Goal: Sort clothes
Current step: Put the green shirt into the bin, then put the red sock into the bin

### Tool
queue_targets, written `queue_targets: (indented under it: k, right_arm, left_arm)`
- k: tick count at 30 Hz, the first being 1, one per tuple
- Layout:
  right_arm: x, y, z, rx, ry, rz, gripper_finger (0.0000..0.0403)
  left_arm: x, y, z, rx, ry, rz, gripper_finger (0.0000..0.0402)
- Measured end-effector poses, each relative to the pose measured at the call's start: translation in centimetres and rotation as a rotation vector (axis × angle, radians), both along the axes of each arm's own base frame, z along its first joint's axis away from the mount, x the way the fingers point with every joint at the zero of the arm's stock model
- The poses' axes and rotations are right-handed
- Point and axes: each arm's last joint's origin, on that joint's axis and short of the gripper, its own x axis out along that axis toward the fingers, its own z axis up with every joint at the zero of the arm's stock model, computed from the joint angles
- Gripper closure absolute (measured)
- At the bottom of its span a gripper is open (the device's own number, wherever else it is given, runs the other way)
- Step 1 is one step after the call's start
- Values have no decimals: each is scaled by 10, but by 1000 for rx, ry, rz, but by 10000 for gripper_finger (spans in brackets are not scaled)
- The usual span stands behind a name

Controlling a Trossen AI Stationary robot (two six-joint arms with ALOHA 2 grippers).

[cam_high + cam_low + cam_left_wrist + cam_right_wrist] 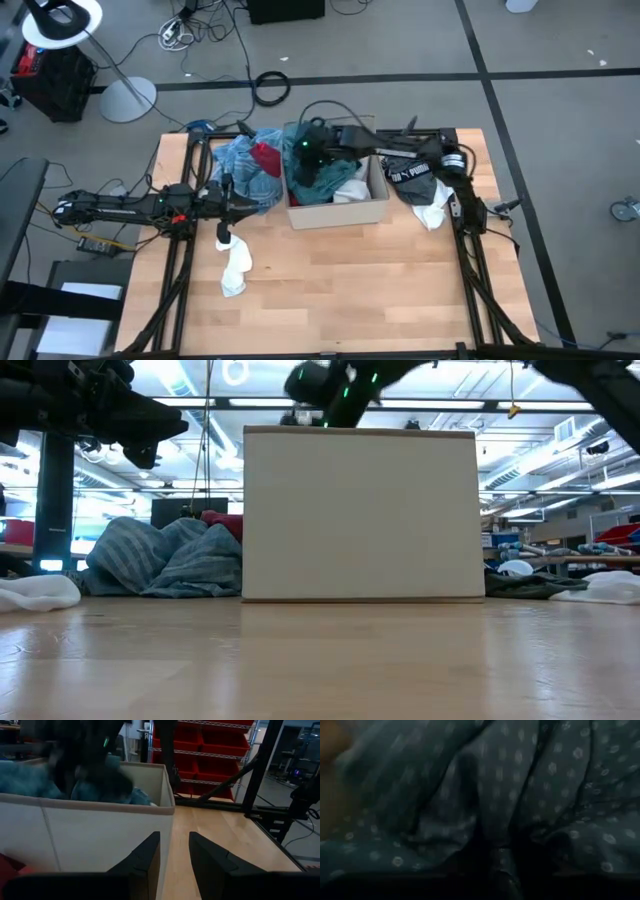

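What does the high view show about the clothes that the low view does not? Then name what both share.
Only the high view shows inside the box: teal garment and white cloth, with the right gripper over them, plus the black Puma garment.
Only the low view shows the box's plain front wall hiding its contents.
Both show the blue pile with a red piece beside the box, and the white garment.

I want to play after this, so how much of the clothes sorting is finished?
Partly done: a teal green garment and a white one already lie in the tan cardboard box. The right gripper is down in the box over the teal fabric. Left to do: the light blue pile, white cloth, and black clothes.
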Motion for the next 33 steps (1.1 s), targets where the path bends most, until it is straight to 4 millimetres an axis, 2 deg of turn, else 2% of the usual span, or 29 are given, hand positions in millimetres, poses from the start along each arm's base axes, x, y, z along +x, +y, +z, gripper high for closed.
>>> queue_targets:
  k: [4, 7, 10, 13, 17, 21, 28, 33]
  right_arm:
    - [10, -15, -42, 97, 62, -28, 227]
    - [15, -21, -62, 165, 75, -18, 185]
    - [17, -24, -72, 211, 79, 1, 155]
    - [13, -26, -66, 224, 76, 9, 137]
    - [2, -24, -39, 216, 52, 13, 130]
    - [-18, -20, 11, 180, -29, 22, 132]
    - [-64, -3, 85, 130, -123, 25, 134]
    - [-93, 20, 115, 33, -84, -13, 135]
  left_arm:
    - [0, 0, 0, -1, 4, 0, 294]
    - [0, 0, 0, -2, 3, 0, 294]
    - [0, 0, 0, -3, 4, 0, 294]
    - [0, 0, 0, -3, 5, 0, 294]
    - [0, 0, -1, 1, 9, 0, 294]
    - [0, 0, -2, 2, 18, 0, 293]
    - [0, 0, -2, -4, 22, 11, 294]
    - [0, 0, -2, -47, 23, 14, 294]
